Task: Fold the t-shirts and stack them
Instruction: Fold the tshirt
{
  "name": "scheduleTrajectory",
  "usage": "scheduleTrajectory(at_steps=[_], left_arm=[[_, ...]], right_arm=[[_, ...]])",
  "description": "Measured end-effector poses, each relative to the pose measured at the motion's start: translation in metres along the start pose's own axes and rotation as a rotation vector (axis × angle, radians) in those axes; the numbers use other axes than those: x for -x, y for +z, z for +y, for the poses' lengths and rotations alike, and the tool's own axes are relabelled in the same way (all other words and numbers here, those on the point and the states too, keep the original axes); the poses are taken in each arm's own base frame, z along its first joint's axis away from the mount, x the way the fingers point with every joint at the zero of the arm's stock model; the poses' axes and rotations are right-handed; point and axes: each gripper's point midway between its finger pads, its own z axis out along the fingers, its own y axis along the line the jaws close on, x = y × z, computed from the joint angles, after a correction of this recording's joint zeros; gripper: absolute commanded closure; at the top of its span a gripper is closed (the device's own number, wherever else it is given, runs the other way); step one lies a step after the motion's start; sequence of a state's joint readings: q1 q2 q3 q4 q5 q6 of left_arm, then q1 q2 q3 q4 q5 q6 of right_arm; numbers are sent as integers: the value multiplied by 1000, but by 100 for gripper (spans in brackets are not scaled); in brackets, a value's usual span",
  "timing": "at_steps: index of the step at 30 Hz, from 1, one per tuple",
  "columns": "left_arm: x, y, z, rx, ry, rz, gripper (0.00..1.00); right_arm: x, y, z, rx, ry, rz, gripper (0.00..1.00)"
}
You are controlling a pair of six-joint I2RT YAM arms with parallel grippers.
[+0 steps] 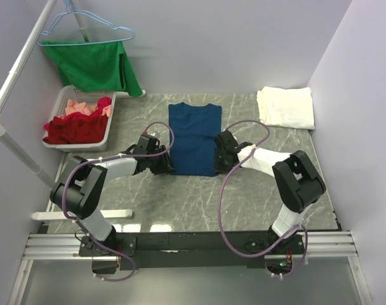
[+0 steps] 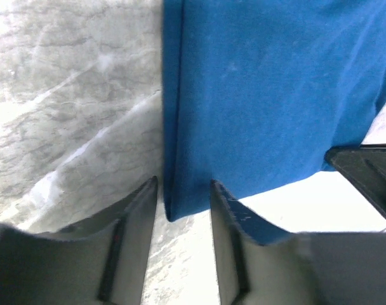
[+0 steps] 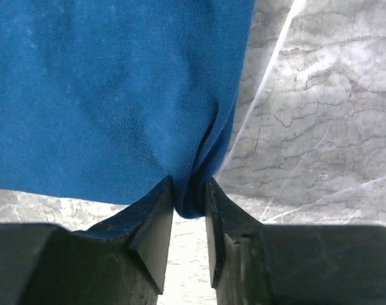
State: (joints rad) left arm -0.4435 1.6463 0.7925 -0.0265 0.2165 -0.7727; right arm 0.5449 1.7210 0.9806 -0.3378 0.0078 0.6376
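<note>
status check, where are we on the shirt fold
Left gripper open astride blue shirt, near corner. Right gripper pinching other corner. White shirt folded far right. Nothing in the way.

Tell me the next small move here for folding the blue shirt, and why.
Probably close the left pincer on the near hem corner of the blue shirt. Its jaws straddle that corner with a gap beside the cloth, while the right pincer pinches the other corner, cloth puckered between its jaws. With both corners held, the hem could lift evenly.
</note>
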Motion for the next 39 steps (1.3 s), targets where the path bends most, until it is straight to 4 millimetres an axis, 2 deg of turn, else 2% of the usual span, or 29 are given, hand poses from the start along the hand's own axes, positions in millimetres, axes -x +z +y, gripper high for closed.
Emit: scheduleTrajectory(at_steps=[1,3,4,5,7,8,14,19,22,28,39], left_arm=[[0,0,1,1,-1,1,62],[-2,0,1,2,-5,4,74],[-3,0,2,2,-8,8,80],[-5,0,4,5,-10,14,91],[-9,0,6,7,-13,26,99],[-11,0,6,6,-16,30,99],[-14,-3,7,0,-16,34,99],[-27,-16,15,20,-22,51,99],[-35,-27,17,26,-25,57,99],[-41,-50,10,13,-26,39,99],[-64,-95,-1,-8,-44,-18,99]], right_arm=[[0,0,0,-2,3,0,73],[1,1,-1,-7,13,-3,78],[1,1,0,-8,16,-3,84],[1,2,0,-9,19,-2,87],[1,3,0,-9,26,-1,97],[1,3,1,-9,28,0,100],[1,3,1,-7,44,2,100],[-3,-1,-1,7,59,-6,100],[-14,-7,-5,11,62,4,100],[-40,-28,-11,30,51,17,100],[-74,-78,3,135,0,-11,100]])
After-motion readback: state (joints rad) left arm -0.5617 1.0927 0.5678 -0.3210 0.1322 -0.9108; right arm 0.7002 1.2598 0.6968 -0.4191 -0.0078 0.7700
